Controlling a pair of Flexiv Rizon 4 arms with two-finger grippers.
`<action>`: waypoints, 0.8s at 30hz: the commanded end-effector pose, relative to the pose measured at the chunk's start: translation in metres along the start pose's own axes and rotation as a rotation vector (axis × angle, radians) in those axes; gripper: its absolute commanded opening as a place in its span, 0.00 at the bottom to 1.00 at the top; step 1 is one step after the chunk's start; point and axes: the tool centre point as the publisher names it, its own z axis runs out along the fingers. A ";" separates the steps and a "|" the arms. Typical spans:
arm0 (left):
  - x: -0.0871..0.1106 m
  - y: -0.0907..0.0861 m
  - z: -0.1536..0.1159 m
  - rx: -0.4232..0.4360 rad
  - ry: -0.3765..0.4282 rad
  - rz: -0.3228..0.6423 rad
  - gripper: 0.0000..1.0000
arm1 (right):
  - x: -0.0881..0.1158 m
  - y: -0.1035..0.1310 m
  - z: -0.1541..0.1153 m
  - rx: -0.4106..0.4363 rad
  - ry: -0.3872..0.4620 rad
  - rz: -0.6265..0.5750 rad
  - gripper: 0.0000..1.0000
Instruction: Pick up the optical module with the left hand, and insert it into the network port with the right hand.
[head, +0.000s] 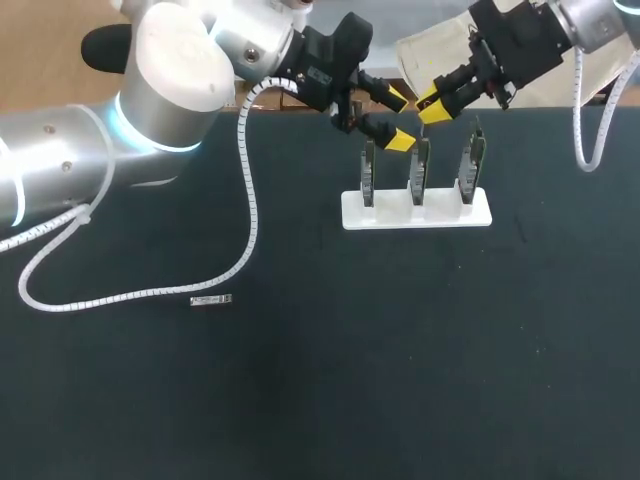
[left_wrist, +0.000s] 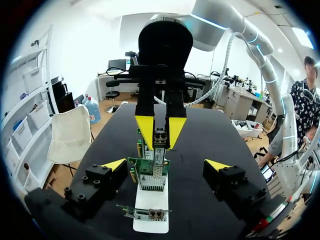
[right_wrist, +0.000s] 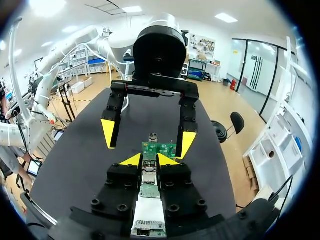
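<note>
My right gripper (head: 432, 106) is shut on a small metal optical module (right_wrist: 149, 169), held end-down at the top of the middle network card (head: 420, 168). In the right wrist view the gripper (right_wrist: 149, 160) pinches the module right over the green card (right_wrist: 159, 148). My left gripper (head: 398, 118) stands open just left of it, fingers spread on either side of the cards. From the left wrist, its own gripper (left_wrist: 166, 165) is empty, and the right arm's yellow fingertips (left_wrist: 145, 131) clamp the module (left_wrist: 160, 137) above the card (left_wrist: 151, 172).
Three green cards stand upright in a white holder (head: 482, 212) at the back middle of the dark table. A second small module (head: 211, 300) lies flat on the table at the left front, near my left arm's white coiled cable (head: 248, 205).
</note>
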 end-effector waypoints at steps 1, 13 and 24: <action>0.000 -0.001 0.000 -0.004 -0.001 0.001 1.00 | 0.002 0.000 0.002 0.004 0.005 0.001 0.00; 0.000 -0.001 0.000 -0.004 -0.001 0.001 1.00 | 0.007 -0.001 0.006 0.014 0.015 0.012 0.00; 0.000 -0.001 0.000 -0.004 -0.001 0.001 1.00 | 0.009 -0.003 0.006 0.026 0.020 0.030 1.00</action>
